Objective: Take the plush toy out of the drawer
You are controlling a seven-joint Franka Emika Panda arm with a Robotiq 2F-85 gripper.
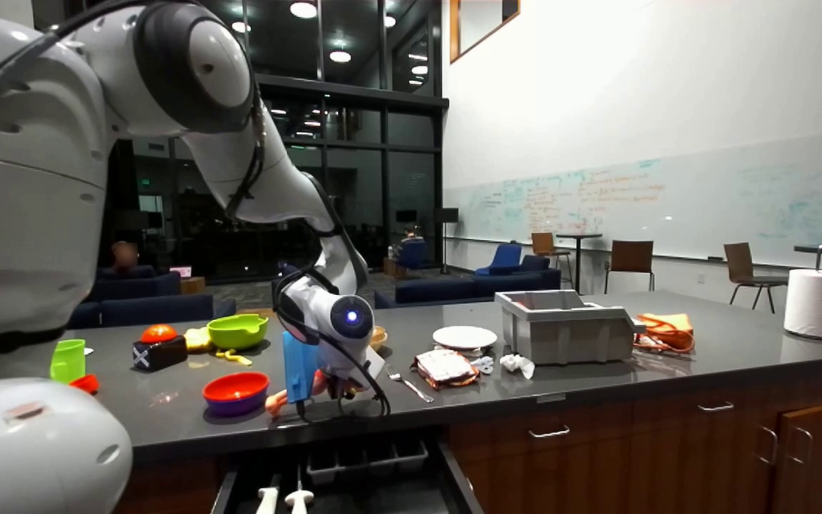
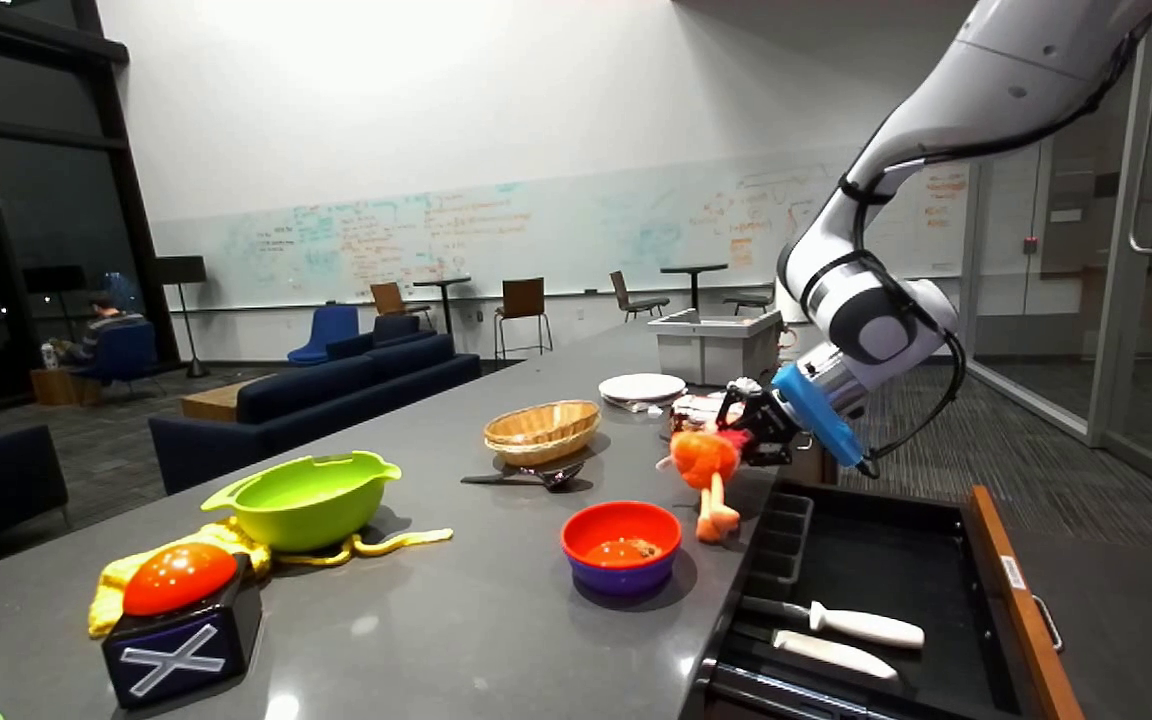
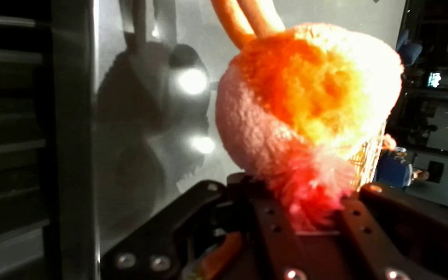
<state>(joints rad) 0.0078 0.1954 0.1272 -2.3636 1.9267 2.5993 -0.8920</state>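
The plush toy (image 2: 704,458) is a red-orange lump with dangling legs and a red tuft. It is over the dark grey countertop near the front edge, above the open drawer's back. In the wrist view the plush toy (image 3: 309,89) fills the upper middle, with its red tuft between the fingers. My gripper (image 2: 744,432) is shut on the tuft. In an exterior view the arm hides most of the toy (image 1: 277,402); a leg shows. The drawer (image 2: 1011,590) is pulled out, with a dark inside, a divided black tray (image 2: 784,535) and two white-handled utensils (image 2: 861,628).
A red and purple bowl (image 2: 621,550) stands close to the toy. A wicker basket (image 2: 541,432), black ladle (image 2: 561,475), green colander (image 2: 311,505) and red-orange button box (image 2: 181,625) are on the counter. A white plate (image 1: 464,337), packet (image 1: 447,368) and grey bin (image 1: 568,332) stand beyond.
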